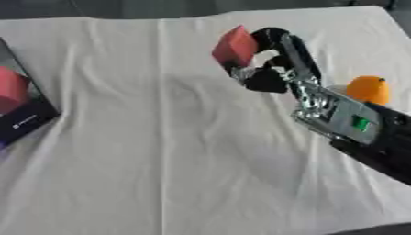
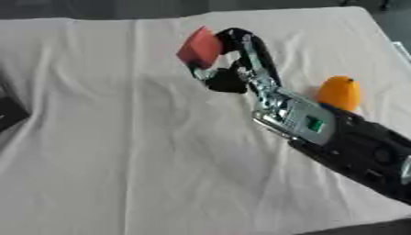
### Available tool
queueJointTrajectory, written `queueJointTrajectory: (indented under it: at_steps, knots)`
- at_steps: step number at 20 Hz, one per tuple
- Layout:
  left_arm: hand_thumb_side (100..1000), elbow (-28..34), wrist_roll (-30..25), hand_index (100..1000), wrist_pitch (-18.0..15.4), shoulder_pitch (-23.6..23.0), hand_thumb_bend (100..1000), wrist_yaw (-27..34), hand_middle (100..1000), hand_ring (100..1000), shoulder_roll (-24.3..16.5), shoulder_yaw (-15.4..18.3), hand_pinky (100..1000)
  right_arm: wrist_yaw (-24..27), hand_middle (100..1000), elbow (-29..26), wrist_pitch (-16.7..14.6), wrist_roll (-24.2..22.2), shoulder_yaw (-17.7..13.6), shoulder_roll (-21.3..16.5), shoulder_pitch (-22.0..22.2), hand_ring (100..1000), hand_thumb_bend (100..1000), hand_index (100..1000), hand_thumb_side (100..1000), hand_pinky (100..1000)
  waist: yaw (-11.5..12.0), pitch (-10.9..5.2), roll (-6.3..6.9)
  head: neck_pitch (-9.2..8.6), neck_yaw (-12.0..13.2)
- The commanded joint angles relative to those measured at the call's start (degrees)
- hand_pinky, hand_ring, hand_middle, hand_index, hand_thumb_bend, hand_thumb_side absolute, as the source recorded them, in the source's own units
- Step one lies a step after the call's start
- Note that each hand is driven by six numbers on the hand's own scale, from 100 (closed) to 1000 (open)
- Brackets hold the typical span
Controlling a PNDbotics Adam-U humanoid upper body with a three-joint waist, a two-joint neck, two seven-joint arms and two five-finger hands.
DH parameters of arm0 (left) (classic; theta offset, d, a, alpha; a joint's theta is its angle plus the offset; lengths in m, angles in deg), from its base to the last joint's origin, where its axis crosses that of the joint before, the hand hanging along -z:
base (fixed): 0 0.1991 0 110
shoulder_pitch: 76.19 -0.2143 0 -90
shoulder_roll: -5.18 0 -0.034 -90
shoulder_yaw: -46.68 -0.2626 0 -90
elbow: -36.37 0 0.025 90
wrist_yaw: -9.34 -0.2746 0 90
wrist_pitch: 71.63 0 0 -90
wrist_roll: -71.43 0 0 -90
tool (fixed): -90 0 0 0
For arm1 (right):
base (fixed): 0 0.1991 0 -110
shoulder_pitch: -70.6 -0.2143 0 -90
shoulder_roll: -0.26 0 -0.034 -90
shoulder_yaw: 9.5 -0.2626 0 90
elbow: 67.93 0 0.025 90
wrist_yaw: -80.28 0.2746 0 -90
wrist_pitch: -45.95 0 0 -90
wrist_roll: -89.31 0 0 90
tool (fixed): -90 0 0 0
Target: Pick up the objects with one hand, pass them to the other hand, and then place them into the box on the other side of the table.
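Right hand (image 1: 277, 59) in the upper middle of the frame, reaching in from the lower right, fingers (image 1: 282, 39) and thumb curled round a red block (image 1: 234, 46). Block held above the cloth (image 1: 160, 151), tilted, one corner uppermost. Orange fruit (image 1: 368, 90) at the right edge, on the cloth just beyond the forearm, partly hidden by it. Box (image 1: 28, 114) at the left edge of the frame, dark, cut off by the border, with a red thing (image 1: 11, 89) lying inside; what that is, cannot tell. White cloth wrinkled, with long creases running from top to bottom, covering the table (image 1: 120, 9). Block well apart from the box, fruit farther still. Left hand nowhere in either view.
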Motion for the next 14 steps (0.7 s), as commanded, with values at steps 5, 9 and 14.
queueJointTrajectory:
  at_steps: [5,9,14]
  knots:
    - [593,3.8,-6.2,758,-4.2,4.7,175,1.2,695,753,1.2,-2.5,917,1.6,496,-0.5,-6.6,2.2,2.1,-1.2,-1.1,701,460,469,132,348,0.4,-2.41,0.87,-0.21,0.8]
    - [584,4.9,-10.2,777,-6.1,6.7,180,1.7,709,758,2.6,-4.5,917,0.5,500,-0.5,-8.4,-0.2,2.7,-1.6,-1.6,704,463,473,131,351,0.4,-2.59,1.06,-0.05,0.9]
    - [570,6.1,-15.1,786,-8.4,8.6,180,3.3,723,762,4.8,-6.8,921,-2.2,504,-0.5,-11.4,-4.9,3.3,-1.4,-2.1,707,462,474,120,356,0.5,-2.74,1.11,-0.06,1.1]
